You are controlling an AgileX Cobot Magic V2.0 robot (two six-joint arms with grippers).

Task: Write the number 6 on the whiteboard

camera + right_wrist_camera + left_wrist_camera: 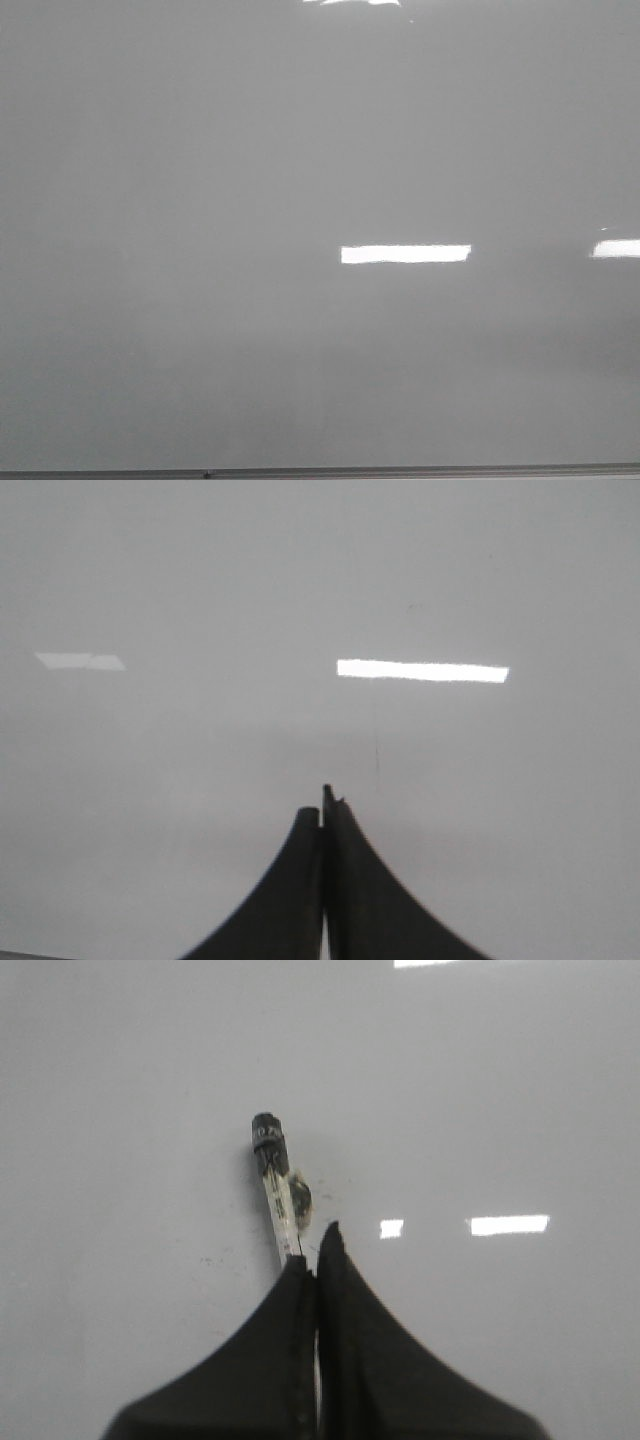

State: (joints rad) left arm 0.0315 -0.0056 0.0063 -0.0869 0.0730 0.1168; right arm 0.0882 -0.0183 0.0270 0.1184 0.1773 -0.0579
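Whiteboard (200,300) blank in front view; number 6 not drawn. Left tool (312,1260) clamped on marker (280,1195), tip toward 11 o'clock, poised for stroke. Right tool (323,815) together, empty, idle.

No readable text, label, brand or number shows in any view. The whiteboard (200,250) bears no legible writing in the front view. The marker (278,1185) in the left wrist view has dark marks near its cap, too blurred to read.
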